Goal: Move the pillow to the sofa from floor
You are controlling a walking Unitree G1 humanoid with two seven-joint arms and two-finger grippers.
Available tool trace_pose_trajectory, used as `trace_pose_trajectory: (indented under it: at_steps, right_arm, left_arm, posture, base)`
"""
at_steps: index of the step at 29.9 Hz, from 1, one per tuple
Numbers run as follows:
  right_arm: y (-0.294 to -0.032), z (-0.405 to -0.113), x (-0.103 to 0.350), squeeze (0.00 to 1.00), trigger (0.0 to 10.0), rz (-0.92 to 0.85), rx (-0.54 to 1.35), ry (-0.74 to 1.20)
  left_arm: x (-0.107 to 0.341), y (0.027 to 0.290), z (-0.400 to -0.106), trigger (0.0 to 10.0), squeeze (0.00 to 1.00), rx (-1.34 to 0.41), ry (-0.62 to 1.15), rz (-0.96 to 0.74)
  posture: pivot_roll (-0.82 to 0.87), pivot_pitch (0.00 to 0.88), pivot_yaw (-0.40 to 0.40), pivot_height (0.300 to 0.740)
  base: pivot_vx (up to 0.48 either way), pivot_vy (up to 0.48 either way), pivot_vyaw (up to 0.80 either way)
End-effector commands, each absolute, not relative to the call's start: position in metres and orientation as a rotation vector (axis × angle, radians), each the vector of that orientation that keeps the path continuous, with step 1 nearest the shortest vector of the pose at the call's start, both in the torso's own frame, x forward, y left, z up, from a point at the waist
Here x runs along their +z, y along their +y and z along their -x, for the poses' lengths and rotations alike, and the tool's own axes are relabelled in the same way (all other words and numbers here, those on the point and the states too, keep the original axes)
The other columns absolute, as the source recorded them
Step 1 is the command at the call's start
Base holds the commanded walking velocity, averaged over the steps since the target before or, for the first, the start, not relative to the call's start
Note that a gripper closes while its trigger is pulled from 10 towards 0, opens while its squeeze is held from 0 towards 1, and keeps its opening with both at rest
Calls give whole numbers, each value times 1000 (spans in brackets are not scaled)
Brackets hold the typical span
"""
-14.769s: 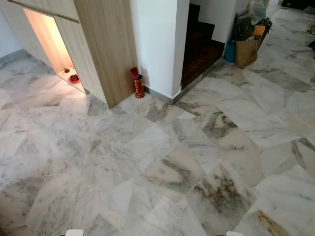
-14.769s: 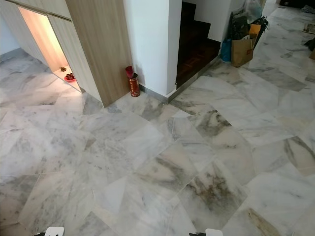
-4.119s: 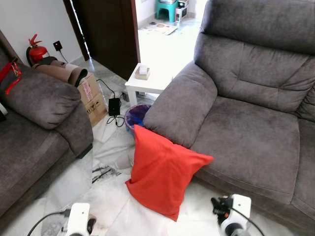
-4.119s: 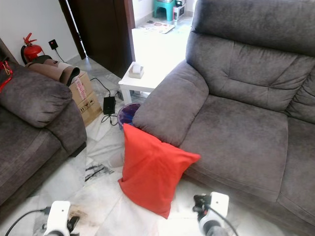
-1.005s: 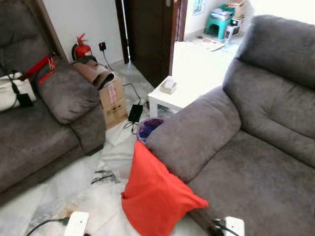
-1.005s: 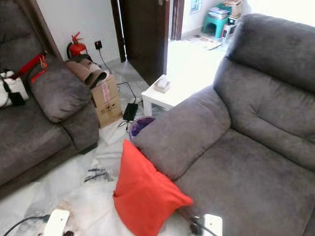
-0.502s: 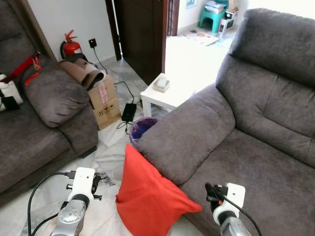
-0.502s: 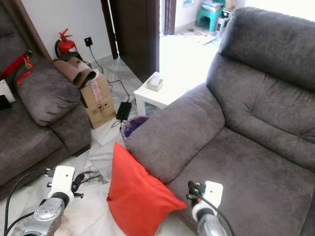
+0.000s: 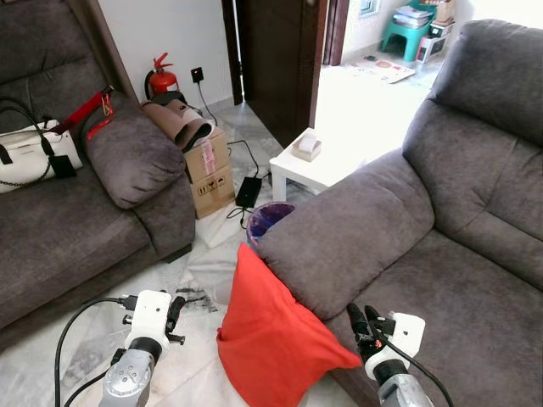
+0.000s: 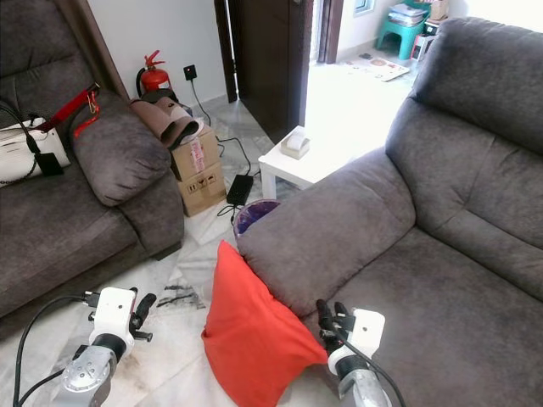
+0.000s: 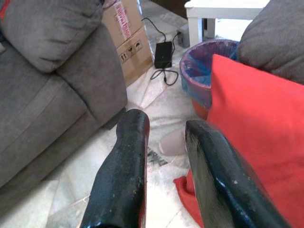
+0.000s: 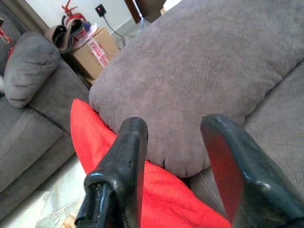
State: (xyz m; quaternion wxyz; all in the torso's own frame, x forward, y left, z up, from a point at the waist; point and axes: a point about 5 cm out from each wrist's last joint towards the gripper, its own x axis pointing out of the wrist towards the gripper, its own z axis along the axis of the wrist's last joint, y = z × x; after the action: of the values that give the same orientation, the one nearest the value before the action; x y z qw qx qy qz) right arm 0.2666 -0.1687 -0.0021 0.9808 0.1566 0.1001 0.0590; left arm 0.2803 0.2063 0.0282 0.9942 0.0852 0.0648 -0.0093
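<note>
Reaching step: both parted, empty grippers, left (image 9: 174,312) and right (image 9: 360,322), must next close on the pillow (image 9: 276,339) at 12 o'clock.

Red pillow (image 9: 276,339) stands on edge on the marble floor (image 9: 195,254), propped against the front of the grey sofa (image 9: 424,254). Its top corner pokes up under the sofa's armrest (image 9: 348,233), and one lower corner juts toward the seat base.
</note>
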Motion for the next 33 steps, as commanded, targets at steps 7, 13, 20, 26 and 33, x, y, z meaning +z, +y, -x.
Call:
trace_pose_trajectory:
  at_steps: [7, 13, 20, 26, 33]
  right_arm:
    - [-163, -267, 1, 992, 10000, -331, 129, 183]
    - [-162, -272, 5, 0, 10000, -335, 127, 175]
    - [-158, -273, 2, 0, 10000, -341, 154, 214]
    - [-158, -271, 0, 0, 10000, -344, 151, 230]
    - [-157, -271, -2, 0, 10000, -344, 164, 243]
  left_arm:
    - [32, 210, -280, 10000, 0, -38, 125, -196]
    - [29, 213, -274, 10000, 0, -24, 142, -206]
    - [36, 211, -279, 10000, 0, -19, 120, -190]
    - [37, 210, -280, 10000, 0, -21, 121, -181]
    - [34, 212, -278, 10000, 0, -5, 136, -172]
  posture:
    - [-29, 120, 76, 740]
    - [-26, 144, 74, 740]
    - [-23, 159, 71, 706]
    - [-20, 164, 69, 706]
    - [-19, 167, 67, 686]
  base:
    - [0, 0, 0]
    - [0, 0, 0]
    - [0, 0, 0]
    - [0, 0, 0]
    - [0, 0, 0]
